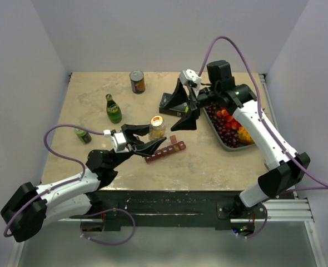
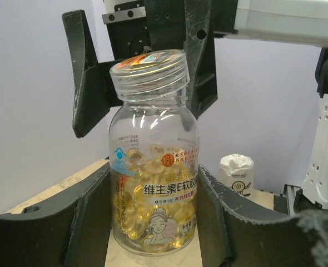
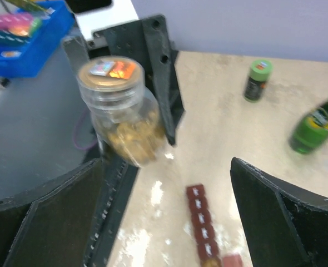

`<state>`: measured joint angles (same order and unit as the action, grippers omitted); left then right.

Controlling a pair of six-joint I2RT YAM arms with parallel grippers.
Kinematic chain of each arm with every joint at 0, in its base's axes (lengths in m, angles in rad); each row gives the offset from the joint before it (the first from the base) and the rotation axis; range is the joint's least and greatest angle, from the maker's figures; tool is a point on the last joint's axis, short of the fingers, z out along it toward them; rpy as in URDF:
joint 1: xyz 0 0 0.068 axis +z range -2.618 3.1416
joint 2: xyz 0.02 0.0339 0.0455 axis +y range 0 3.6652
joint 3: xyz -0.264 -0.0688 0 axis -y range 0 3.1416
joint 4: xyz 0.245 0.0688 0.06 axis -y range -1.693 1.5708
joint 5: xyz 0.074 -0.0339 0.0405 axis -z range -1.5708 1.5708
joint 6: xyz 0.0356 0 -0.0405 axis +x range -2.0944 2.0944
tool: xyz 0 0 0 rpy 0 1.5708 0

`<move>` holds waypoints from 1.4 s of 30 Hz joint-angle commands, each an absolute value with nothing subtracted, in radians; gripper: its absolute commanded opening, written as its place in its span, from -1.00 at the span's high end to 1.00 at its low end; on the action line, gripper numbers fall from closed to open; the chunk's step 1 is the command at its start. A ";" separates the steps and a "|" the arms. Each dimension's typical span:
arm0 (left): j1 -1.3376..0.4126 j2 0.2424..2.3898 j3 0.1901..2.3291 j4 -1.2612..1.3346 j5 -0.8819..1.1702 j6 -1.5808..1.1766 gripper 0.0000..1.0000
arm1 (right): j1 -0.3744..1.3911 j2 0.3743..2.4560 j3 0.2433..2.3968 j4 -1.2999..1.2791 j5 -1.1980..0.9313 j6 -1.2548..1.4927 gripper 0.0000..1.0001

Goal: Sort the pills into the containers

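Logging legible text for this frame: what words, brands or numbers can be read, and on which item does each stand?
"维生素E软胶": large black print on the pill bottle label, running on round the curve.
Smaller print on that label and the lid sticker: too small to read.
White tub behind: a mark only, no legible words.
Green bottle and can labels: blurred.

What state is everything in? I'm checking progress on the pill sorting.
pill bottle: upright, cap on, pills inside
left gripper: shut on pill bottle
right gripper: open, holding nothing
containers: flat on table, lids unclear
green glass bottle: upright
can: upright
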<state>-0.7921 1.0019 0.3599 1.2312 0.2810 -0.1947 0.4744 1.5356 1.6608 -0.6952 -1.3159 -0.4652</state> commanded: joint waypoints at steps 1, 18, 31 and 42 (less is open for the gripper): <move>-0.785 0.959 0.342 1.226 0.316 -0.144 1.00 | 0.428 1.519 1.792 -1.003 -1.201 -0.835 -0.98; -0.758 1.009 0.376 0.936 0.479 0.049 1.00 | 0.534 1.549 1.849 -1.387 -0.793 -1.169 -0.98; -0.712 1.092 0.383 0.954 0.557 0.074 1.00 | 0.601 1.577 1.824 -1.387 -0.775 -1.167 -0.97; -0.710 1.115 0.413 0.887 0.577 0.098 1.00 | 0.672 1.632 1.841 -1.388 -0.776 -1.114 -0.87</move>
